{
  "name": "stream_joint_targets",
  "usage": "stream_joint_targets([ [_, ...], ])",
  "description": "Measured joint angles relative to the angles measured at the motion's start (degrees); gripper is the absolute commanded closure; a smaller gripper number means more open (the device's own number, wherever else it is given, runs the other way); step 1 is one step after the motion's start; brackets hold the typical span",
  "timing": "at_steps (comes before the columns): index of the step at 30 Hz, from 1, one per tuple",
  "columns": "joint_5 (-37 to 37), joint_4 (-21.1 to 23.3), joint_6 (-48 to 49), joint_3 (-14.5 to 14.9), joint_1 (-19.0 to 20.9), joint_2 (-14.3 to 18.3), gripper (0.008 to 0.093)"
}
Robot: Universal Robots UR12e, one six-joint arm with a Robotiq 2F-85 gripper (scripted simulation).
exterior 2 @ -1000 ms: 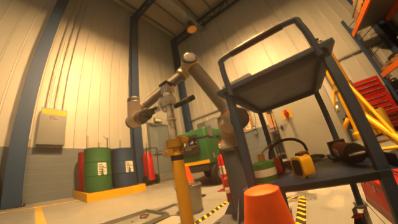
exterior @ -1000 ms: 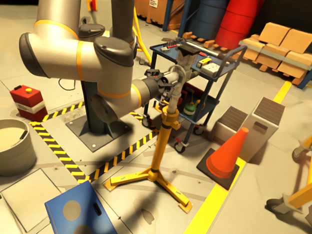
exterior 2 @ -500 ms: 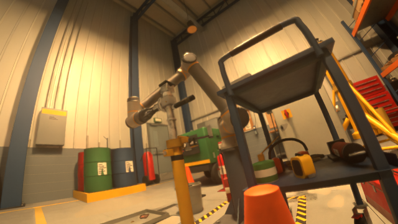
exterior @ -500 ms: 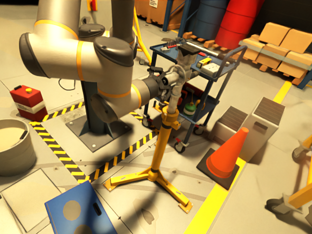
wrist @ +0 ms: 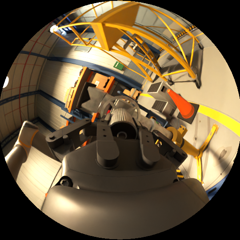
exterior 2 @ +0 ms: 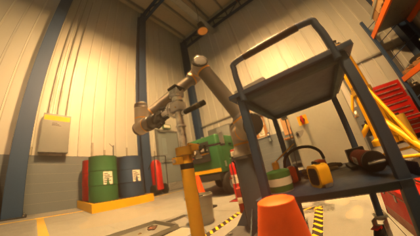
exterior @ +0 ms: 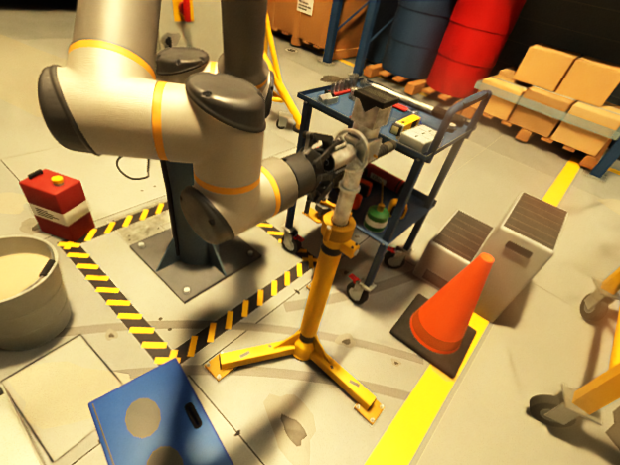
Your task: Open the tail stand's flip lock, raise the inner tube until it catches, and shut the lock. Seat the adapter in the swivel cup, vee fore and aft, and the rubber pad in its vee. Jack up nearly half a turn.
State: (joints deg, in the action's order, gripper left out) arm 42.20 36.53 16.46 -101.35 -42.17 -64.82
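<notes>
The swivel cup is hidden under the grey vee adapter [exterior: 369, 117] that sits on top of the tail stand, and a black rubber pad [exterior: 374, 96] lies in its vee. The yellow tail stand [exterior: 316, 280] rests on three legs, its grey inner tube [exterior: 345, 192] raised above the yellow flip lock [exterior: 345, 243]. At the head of the tube, a knurled jack handle [wrist: 121, 118] sticks out sideways and my gripper [wrist: 122, 128] is clamped around it. A hand wheel ring [exterior: 354, 145] sits behind the handle.
A blue tool cart [exterior: 395, 150] stands right behind the stand, with tools on its shelves. An orange cone [exterior: 443, 313] and two grey boxes [exterior: 501, 245] are to the right. A red canister [exterior: 56, 202], a grey tub [exterior: 27, 290] and a blue case [exterior: 150, 420] lie left.
</notes>
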Motion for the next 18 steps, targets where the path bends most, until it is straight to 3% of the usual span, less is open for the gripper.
stream_joint_targets([
  [18, 0.0, 0.0, -33.8, 0.0, 0.0, 0.0, 0.0934],
])
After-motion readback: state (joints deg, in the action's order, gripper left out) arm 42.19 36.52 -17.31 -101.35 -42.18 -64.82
